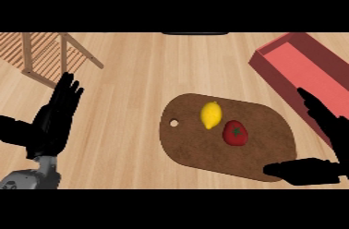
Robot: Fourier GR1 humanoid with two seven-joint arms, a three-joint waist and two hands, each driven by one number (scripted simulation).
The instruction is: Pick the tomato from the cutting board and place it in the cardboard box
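- The counter (136, 85) fills the head view: light wood, with the grain running in long pale and tan streaks.
- A wooden slatted rack (48, 52) stands on the counter at its far left corner; thin parallel slats sit behind thicker posts, and one post slants down to the right.
- A dark, flat object (194, 33) lies at the counter's far edge, right of the rack; only its near rim shows.
- Light is even, with soft shadows on the counter.

My left hand (51, 119) is matte black with slim fingers, on a grey, metallic-looking forearm (31, 178). My right hand (324, 145) is plain black too.
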